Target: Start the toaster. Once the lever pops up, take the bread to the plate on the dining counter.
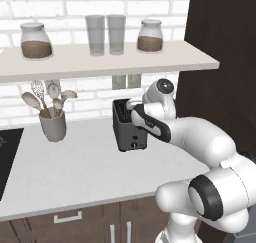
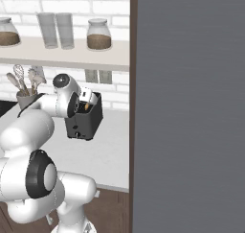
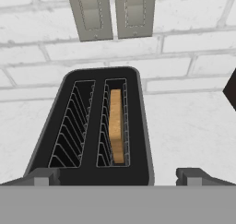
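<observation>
Utensil cup [image 1: 53,125] w/ spoons left of toaster [image 1: 129,128] on table [image 1: 75,172]; bread [image 3: 116,125] in right slot; pincer [image 3: 118,177] spread above.

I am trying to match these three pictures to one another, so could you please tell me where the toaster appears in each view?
Left base view: the toaster stands at centre on the white worktop, partly behind the arm.
Right base view: it stands left of centre, under the arm's hand.
Hand view: it sits centre-left, seen from above, with the bread in one slot.
Shared landmark: the pair of wall outlets above it on the brick wall.
</observation>
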